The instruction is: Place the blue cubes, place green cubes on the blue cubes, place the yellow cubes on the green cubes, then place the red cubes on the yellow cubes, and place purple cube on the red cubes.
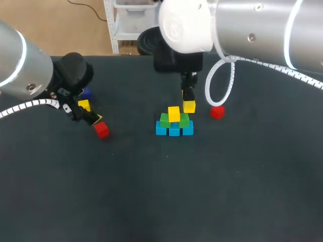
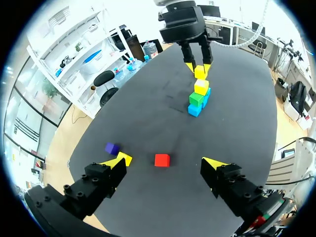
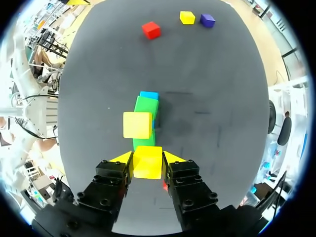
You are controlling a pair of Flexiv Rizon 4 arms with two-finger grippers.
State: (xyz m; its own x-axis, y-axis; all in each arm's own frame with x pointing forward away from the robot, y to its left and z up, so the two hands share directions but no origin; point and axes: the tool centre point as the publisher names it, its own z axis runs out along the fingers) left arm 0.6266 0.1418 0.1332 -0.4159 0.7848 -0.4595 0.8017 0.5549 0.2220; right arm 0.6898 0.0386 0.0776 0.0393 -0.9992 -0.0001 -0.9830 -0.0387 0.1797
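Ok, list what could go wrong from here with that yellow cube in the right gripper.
1. The held yellow cube in the right gripper hangs close beside the placed yellow cube; lowering it could knock that one off the green cubes.
2. The free green top is small; an off-centre release could let the cube tip off onto the table, or shift the blue cubes beneath.

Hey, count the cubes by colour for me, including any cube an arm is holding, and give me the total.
Blue cubes: 3
Green cubes: 2
Yellow cubes: 3, one held in the right end effector
Red cubes: 2
Purple cube: 1
Total: 11
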